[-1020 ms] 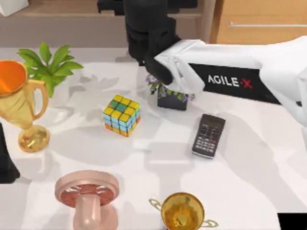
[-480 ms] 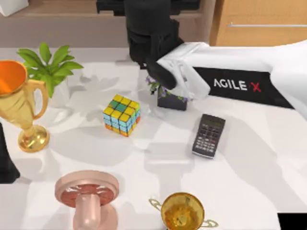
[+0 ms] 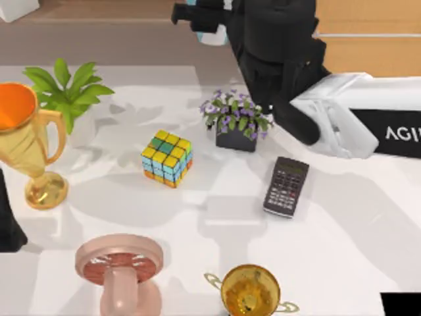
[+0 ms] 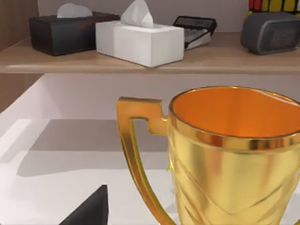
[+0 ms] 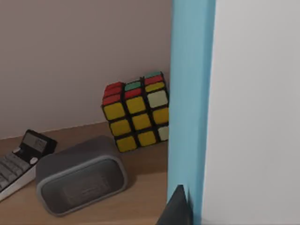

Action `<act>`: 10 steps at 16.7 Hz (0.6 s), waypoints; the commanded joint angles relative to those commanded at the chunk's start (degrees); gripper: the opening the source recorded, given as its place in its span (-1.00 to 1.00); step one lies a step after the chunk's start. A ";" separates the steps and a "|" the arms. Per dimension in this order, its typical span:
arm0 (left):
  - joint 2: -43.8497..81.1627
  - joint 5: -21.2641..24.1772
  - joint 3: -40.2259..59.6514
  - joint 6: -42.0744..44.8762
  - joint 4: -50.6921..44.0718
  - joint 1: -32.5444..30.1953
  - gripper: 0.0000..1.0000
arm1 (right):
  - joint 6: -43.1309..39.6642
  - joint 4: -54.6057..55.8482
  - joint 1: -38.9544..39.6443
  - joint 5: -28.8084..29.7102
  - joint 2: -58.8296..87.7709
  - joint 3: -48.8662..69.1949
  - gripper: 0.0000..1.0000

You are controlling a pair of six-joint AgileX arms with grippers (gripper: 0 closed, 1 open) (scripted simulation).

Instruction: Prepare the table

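The right gripper [image 3: 200, 16] is up at the far edge, over the wooden shelf [image 5: 140, 187]. Its fingers [image 5: 178, 208] look closed on a blue-and-white box [image 5: 243, 93]: one dark fingertip lies flat against the blue edge, and the other is hidden behind the box. Just past the fingers on the shelf sit a coloured cube [image 5: 137, 111] and a grey clock [image 5: 79, 180].

The table [image 3: 342, 263] lies below the fingers and spreads out from them toward the near side. It looks hard, flat and very smooth, so I'd judge it stiff and slippery. Nothing on it will grip the top, and a nudge would send light things sliding. The table is not something to take hold of; the holding has to be done on what stands on it.

Nearest the fingers is the flower pot [image 3: 235, 122], best taken by its dark square base, since the blooms are soft. The calculator [image 3: 287, 186] lies flat and thin, so it wants a pinch across its narrow sides. The puzzle cube [image 3: 167, 158], farther from the fingers, offers flat faces. The tall gold cup [image 3: 29, 141] looks top-heavy and slick.

The left arm [image 3: 8, 224] sits parked at the table's left edge beside that cup. I cannot tell whether its gripper is open or closed.
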 joint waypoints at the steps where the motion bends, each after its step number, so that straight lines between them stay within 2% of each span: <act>1: 0.00 0.00 0.00 0.00 0.00 0.00 1.00 | 2.81 0.19 -0.46 -2.86 -3.31 -3.74 -1.00; 6: 0.00 0.00 0.00 0.00 0.00 0.00 1.00 | 17.14 0.31 -3.87 -18.83 -18.99 -22.09 -1.00; 10: 0.00 0.00 0.00 0.00 0.00 0.00 1.00 | 28.39 -0.08 -10.59 -31.31 -27.63 -33.95 -1.00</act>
